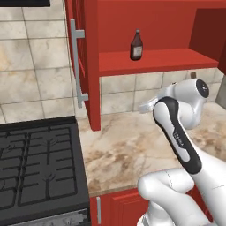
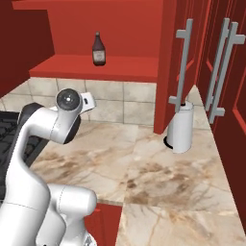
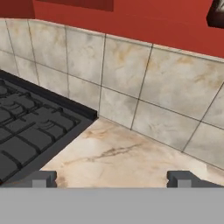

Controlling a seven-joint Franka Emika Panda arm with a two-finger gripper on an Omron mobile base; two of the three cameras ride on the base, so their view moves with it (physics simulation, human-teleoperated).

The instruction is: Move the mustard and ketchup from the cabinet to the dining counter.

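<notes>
The ketchup (image 1: pixel 136 45) stands alone mid-shelf in the open cabinet (image 1: pixel 150 62), clear room either side; the gripper (image 3: pixel 112 178), fingers spread and empty, hangs below the shelf edge.

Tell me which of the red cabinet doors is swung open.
The door left of the shelf holding the ketchup: it stands edge-on, handle facing the stove. The doors at far right are shut.

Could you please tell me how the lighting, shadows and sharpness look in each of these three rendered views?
Left base view: even, soft light; the small dark red-brown ketchup bottle on the glossy red cabinet shelf is slightly soft-edged. Right base view: the white cylindrical canister has a black base; the silver bar handles look flat, without glare. Hand view: the black stove grate and beige wall tiles look sharp, with no blur.
</notes>
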